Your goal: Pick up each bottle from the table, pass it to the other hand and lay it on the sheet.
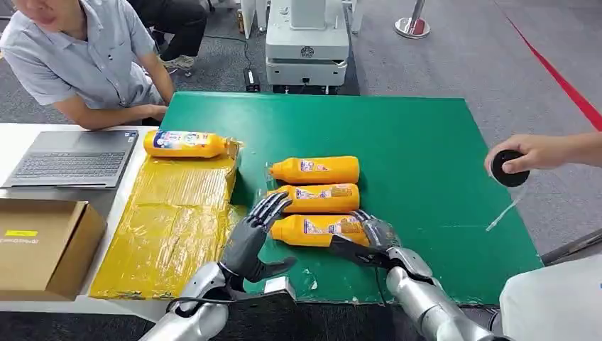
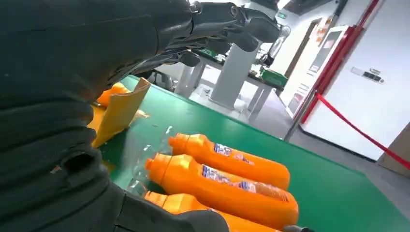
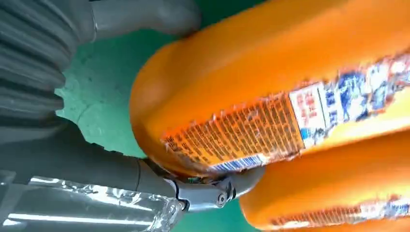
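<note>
The right hand (image 1: 369, 238) is wrapped around the base of the nearest bottle (image 1: 312, 230), lying on the green desk (image 1: 426, 142). The left hand (image 1: 252, 238) is held open, fingers spread above its neck. One bottle (image 1: 186, 143) is laid on the yellow sheet (image 1: 170, 220).

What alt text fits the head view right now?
The right hand grips the base of the nearest orange bottle on the green table, the left hand open beside its cap; two more bottles lie beyond, and a fourth bottle lies on the yellow sheet.
</note>
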`<state>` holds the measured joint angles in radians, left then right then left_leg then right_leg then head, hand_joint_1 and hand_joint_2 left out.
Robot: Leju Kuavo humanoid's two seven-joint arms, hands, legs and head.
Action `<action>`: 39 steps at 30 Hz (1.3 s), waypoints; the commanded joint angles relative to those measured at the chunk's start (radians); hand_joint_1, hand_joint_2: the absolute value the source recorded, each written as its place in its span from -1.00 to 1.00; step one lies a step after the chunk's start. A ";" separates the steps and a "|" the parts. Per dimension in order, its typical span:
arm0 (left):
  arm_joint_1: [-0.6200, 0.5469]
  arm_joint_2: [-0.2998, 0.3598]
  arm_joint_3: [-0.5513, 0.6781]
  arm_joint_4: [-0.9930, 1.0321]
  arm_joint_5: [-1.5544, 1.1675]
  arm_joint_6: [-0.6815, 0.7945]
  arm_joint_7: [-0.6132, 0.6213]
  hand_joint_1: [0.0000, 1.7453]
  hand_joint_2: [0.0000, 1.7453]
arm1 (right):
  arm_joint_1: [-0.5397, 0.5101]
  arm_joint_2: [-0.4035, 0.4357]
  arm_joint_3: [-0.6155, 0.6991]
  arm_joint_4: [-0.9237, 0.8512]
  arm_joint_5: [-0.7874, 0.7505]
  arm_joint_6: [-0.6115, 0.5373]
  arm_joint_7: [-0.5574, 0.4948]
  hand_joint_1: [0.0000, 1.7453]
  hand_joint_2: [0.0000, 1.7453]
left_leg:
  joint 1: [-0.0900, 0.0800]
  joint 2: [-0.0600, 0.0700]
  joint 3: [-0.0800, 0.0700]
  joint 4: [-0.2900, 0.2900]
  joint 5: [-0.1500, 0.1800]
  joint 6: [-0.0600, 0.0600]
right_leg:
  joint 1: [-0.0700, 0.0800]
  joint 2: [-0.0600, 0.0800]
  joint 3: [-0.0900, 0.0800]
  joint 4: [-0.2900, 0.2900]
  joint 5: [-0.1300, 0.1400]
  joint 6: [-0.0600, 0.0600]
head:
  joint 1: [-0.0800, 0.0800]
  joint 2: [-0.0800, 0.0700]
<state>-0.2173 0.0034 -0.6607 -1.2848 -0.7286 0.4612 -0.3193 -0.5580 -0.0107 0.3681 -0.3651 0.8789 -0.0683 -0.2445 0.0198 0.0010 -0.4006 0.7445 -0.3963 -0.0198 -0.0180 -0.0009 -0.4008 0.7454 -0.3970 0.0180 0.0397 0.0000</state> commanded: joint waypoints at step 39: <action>0.002 -0.180 0.167 0.153 1.114 -0.430 -0.313 -1.00 1.00 | 0.203 0.051 0.020 -0.327 -0.965 0.708 -0.352 1.00 1.00 | 0.000 0.000 0.000 0.000 0.000 0.000 | 0.000 0.000 0.000 0.000 0.000 0.000 | -0.001 0.000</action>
<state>-0.1374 -0.1598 -0.4833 -1.1196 0.3826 0.0831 -0.5803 -0.2716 0.0732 0.2869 -0.7709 -0.1106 0.5764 -0.5558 0.0198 0.0010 -0.4006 0.7445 -0.3963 -0.0198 -0.0180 -0.0009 -0.4008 0.7454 -0.3970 0.0180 0.0385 0.0000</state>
